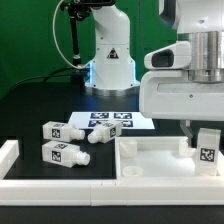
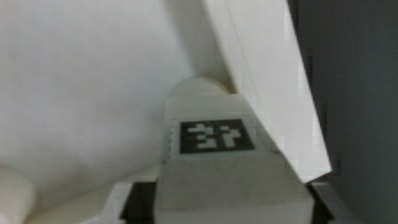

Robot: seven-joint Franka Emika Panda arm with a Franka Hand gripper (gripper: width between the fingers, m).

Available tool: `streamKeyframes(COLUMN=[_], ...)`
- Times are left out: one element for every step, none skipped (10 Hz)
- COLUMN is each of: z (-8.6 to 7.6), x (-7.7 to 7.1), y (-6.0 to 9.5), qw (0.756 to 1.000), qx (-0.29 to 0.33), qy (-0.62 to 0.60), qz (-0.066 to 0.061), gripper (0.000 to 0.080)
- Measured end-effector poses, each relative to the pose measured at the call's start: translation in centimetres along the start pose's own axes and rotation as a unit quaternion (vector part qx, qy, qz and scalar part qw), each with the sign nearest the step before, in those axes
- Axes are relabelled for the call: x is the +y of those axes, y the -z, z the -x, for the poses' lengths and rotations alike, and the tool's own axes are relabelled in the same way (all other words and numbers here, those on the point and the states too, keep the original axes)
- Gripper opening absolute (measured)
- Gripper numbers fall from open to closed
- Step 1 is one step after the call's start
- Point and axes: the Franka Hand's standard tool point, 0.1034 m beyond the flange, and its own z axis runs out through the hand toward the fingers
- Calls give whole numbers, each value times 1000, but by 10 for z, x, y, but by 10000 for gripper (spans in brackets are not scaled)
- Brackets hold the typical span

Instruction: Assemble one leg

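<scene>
My gripper (image 1: 204, 134) is shut on a leg (image 1: 208, 150), a small white block with a black-and-white tag. It holds the leg upright over the right end of the white tray-like panel (image 1: 150, 160). In the wrist view the leg (image 2: 217, 150) fills the space between my fingers (image 2: 146, 202), tag facing the camera, close to the panel's raised rim (image 2: 258, 80). I cannot tell whether the leg's lower end touches the panel. Three more legs (image 1: 62, 130) (image 1: 64, 153) lie on the black table at the exterior view's left, two with pegs pointing toward the panel.
The marker board (image 1: 112, 122) lies flat behind the three loose legs. A white rail (image 1: 12, 158) borders the table at the left and front. The robot's base (image 1: 108, 55) stands at the back.
</scene>
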Motion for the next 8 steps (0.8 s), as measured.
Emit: streamKeyframes(z=[1, 1, 0, 0, -1, 0, 0, 0], x=[0, 0, 0, 2, 3, 3, 3, 2], y=[0, 0, -1, 0, 0, 0, 0, 0], qw=[996, 988, 966, 940, 925, 922, 911, 899], qx=[-2, -5, -1, -4, -8, -9, -10, -10], qy=[-86, -157, -257, -340, -379, -387, -412, -439], qz=[5, 10, 8, 0, -1, 0, 0, 0], gripper=[286, 286, 286, 286, 287, 287, 287, 287])
